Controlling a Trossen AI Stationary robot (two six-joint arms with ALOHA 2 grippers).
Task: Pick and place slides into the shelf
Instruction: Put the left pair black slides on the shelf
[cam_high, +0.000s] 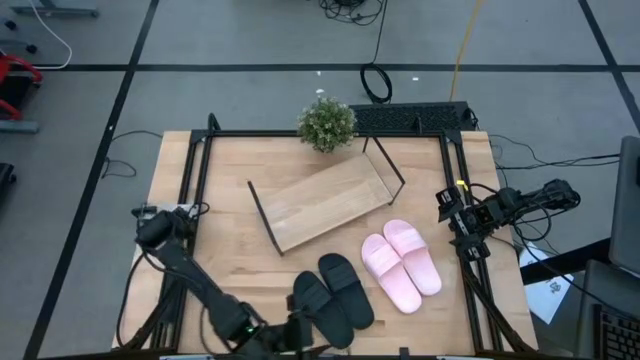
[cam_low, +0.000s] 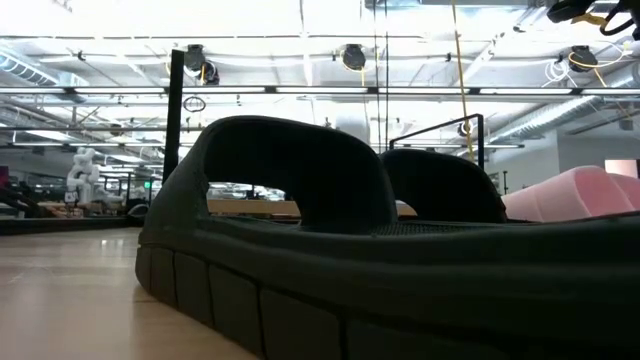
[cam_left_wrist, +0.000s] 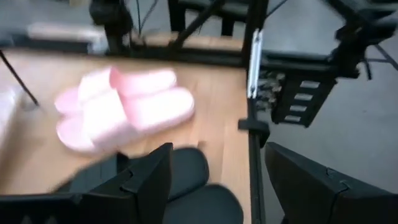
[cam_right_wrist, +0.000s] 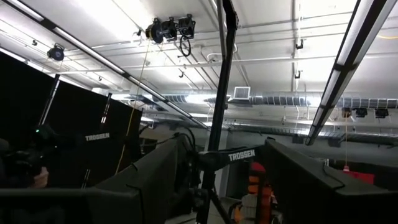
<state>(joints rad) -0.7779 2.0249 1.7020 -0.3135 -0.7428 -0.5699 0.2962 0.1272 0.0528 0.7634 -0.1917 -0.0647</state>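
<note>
Left end effector (cam_high: 290, 335) open — beside black slides (cam_high: 335, 292).

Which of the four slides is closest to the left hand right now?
The black slide at the table's front edge, outermost of the row; the left hand hovers beside it, open. Its twin and the pink pair lie farther off.

My overhead camera looks straight down on the whole table (cam_high: 230, 250); the table-level one sits right against the black sandals (cam_low: 330, 250), which my left wrist camera shares.
</note>
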